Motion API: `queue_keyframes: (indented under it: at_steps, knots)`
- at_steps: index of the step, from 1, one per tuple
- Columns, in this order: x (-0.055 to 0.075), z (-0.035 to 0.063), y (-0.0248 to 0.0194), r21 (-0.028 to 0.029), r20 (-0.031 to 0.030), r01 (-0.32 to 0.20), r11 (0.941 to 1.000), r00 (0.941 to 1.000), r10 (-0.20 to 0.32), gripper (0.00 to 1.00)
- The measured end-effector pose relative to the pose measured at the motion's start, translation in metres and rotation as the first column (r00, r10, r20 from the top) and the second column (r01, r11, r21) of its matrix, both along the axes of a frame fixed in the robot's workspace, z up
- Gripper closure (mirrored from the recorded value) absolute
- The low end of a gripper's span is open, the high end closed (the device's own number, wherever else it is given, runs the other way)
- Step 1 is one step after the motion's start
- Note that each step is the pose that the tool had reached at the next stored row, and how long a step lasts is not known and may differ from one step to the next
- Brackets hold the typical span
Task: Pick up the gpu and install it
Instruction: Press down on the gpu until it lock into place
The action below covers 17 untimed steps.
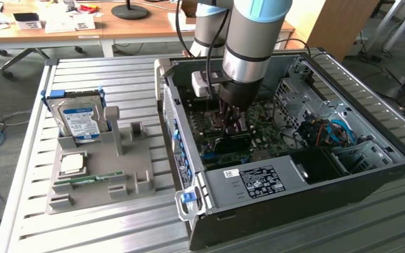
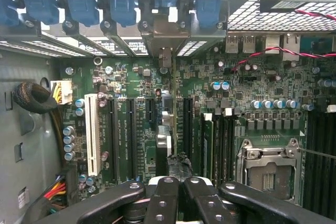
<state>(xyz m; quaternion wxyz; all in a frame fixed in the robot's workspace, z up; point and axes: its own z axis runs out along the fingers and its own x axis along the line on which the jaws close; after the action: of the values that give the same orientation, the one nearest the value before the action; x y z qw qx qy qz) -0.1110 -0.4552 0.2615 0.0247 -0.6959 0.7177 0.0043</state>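
The gpu (image 2: 164, 129) stands on edge in a slot of the motherboard (image 2: 252, 77), its metal bracket up against the case's rear slot openings, seen edge-on in the wrist view; in the exterior view it shows as a dark card (image 1: 229, 143) low in the case just under the arm's tool. The gripper (image 2: 176, 174) is directly above the card with its fingers (image 2: 194, 192) drawn together; they do not pinch the card, and whether they rest against its top edge cannot be told. The case (image 1: 273, 179) lies open on a slatted table (image 1: 118, 74), with the power supply (image 1: 255, 182) near its front edge. At the exterior view's left, well apart from the case, a grey holder (image 1: 128, 174) carries a hard drive (image 1: 79, 121) upright, a RAM stick (image 1: 90, 181) standing on its long edge and a pale square chip (image 1: 72, 162).
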Motion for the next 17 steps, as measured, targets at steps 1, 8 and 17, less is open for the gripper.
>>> queue_keyframes:
  at_steps: [1,8,17]
  knots:
    - [-0.0001,0.0,0.0,-0.0001,0.0,0.0,1.0,1.0,0.0,0.89]
    - [-0.0008,-0.0003,0.0001,0.0002,0.0001,0.0,1.0,1.0,0.0,0.89]
    - [-0.002,-0.0007,0.0,-0.0001,-0.0002,0.0,1.0,1.0,0.0,0.89]
